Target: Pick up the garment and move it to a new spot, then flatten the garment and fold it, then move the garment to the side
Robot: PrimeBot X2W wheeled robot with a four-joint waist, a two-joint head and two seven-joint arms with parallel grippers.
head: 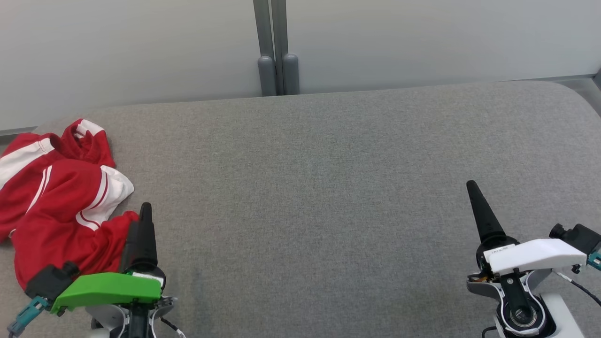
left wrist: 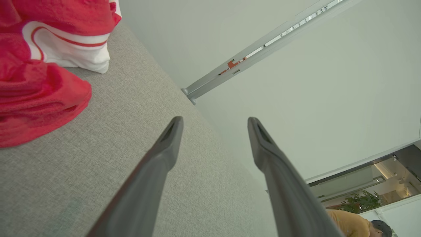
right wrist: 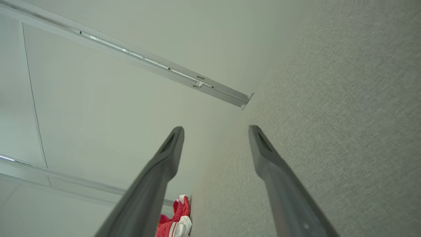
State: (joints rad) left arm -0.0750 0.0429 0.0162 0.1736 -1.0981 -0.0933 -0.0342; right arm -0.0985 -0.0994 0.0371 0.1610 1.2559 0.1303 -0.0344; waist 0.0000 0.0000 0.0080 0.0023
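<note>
At seven o'clock on the grey padded top [head: 328,178], the left gripper [left wrist: 215,122] hangs spread wide, tip just beside the crumpled red-and-white garment [head: 61,197] heaped at nine o'clock, seemingly poised to grab it. Also spread, the right gripper [right wrist: 215,130] idles at four o'clock, well apart.

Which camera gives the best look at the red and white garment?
The head view: nearly the whole crumpled garment lies at the left end of the grey surface, clipped by the frame edge. The left wrist view catches a close-up edge; the right wrist view, a small distant scrap.
</note>
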